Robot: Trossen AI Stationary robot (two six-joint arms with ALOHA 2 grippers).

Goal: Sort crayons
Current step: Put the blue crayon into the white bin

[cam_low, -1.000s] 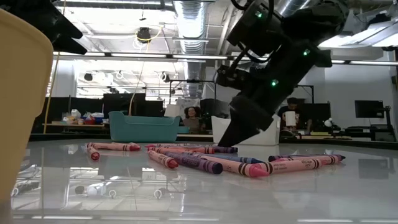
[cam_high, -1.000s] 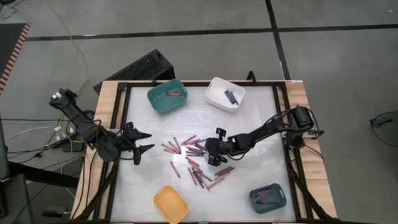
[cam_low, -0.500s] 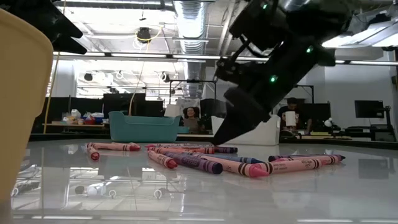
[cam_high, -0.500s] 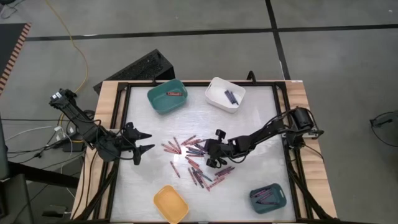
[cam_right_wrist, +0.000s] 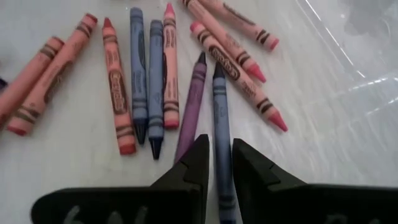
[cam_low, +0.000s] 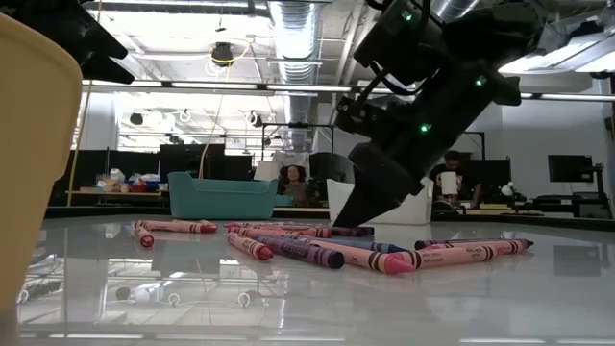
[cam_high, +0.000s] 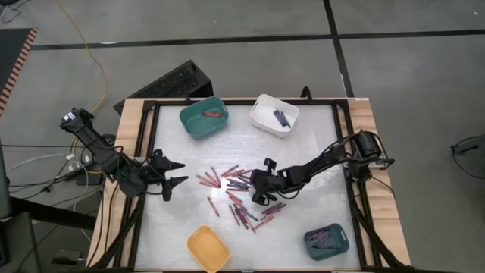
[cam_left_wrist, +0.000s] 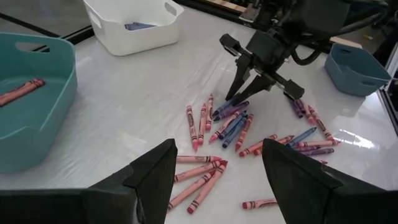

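- Two arms work at the white table (cam_high: 182, 220); I go from the left side to the right side.
- At the left edge, the left gripper (cam_high: 173, 173) waits above bare table, apart from the pile, and its two fingers are spread wide.
- A teal bin (cam_high: 203, 117) stands at the back left, with a red crayon (cam_high: 215, 114) inside it.
- A yellow bin (cam_high: 208, 248) stands at the front, left of the middle.
- Most of the crayons (cam_high: 236, 195) lie loose in the middle of the table, pink, red, purple and blue, many touching or crossing each other.
- A white bin (cam_high: 274, 114) stands at the back, right of the middle, with some dark blue crayons in it.
- The right gripper (cam_high: 258, 187) is down at the right part of the pile, tips almost on the table.
- Its fingers (cam_right_wrist: 193, 163) are nearly together, and one blue crayon (cam_right_wrist: 220, 118) lies in the narrow gap between them; I cannot tell if they really squeeze it.
- A purple crayon (cam_right_wrist: 191, 106) lies just beside this blue one.
- A second teal bin (cam_high: 328, 240) stands at the front right corner and holds several crayons.
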